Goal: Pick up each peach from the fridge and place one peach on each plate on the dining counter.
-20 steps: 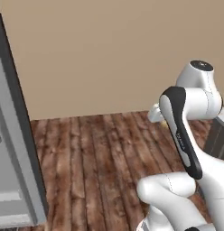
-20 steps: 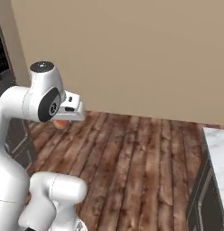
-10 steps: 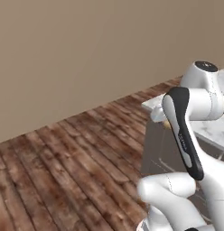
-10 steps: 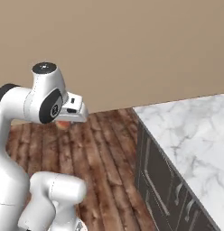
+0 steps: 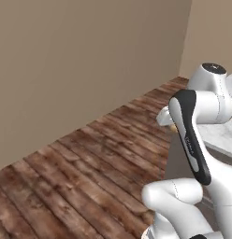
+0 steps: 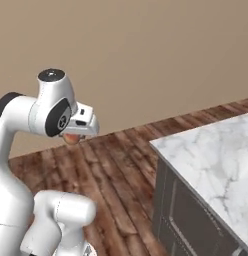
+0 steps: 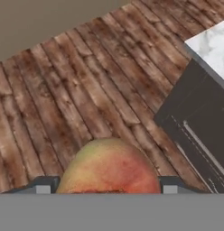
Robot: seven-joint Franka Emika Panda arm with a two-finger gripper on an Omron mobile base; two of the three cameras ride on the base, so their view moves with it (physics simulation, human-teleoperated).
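Peach [image 7: 109, 167] sits clenched between the tool [image 7: 107, 186] fingers, carried above wood floor [image 7: 64, 90]. Table [image 7: 213, 43] corner lies at 2 o'clock in hand view; no plate visible.

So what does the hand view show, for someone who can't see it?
A reddish-yellow peach sits gripped in the end effector, close to the camera. Below lies brown wooden floor, with a white marble dining counter corner and its dark side at right.

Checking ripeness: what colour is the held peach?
Reddish-orange with yellow blush, clearest in the hand view: peach.
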